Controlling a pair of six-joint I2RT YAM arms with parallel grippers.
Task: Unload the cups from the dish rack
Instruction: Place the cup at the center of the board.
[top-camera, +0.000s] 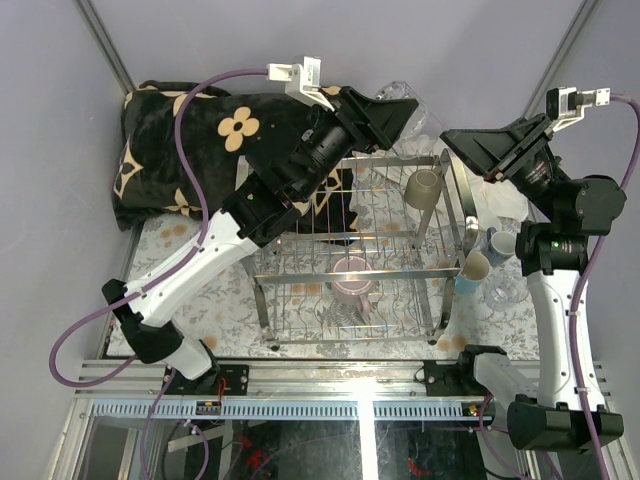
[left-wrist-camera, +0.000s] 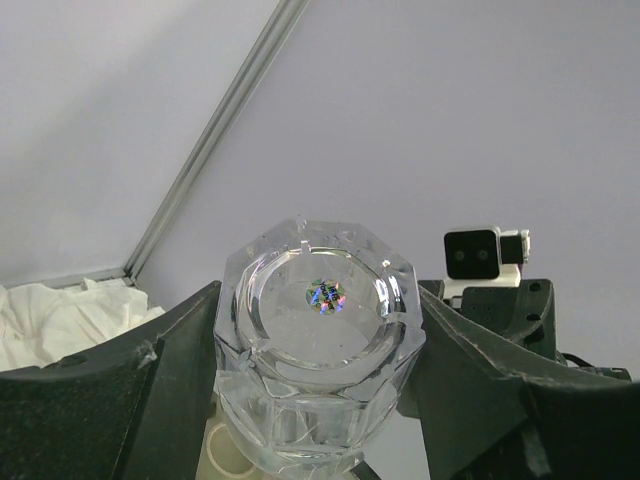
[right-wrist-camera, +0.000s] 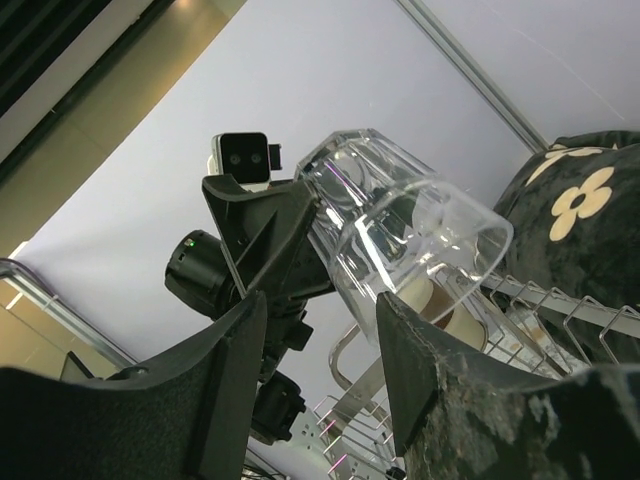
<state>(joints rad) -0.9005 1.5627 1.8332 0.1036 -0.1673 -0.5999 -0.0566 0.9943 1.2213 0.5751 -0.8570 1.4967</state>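
A clear glass (left-wrist-camera: 318, 300) is clamped at lower centre by the left gripper (left-wrist-camera: 320, 335); the right gripper (right-wrist-camera: 320, 310) is partly open, empty.

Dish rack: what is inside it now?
A beige cup and a pink-mauve mug sit inside the dish rack. The left arm covers its far left part, so anything there is hidden.

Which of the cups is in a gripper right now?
The clear glass, clamped between the fingers of the left gripper. The beige cup and the pink mug sit in the dish rack, touched by no gripper.
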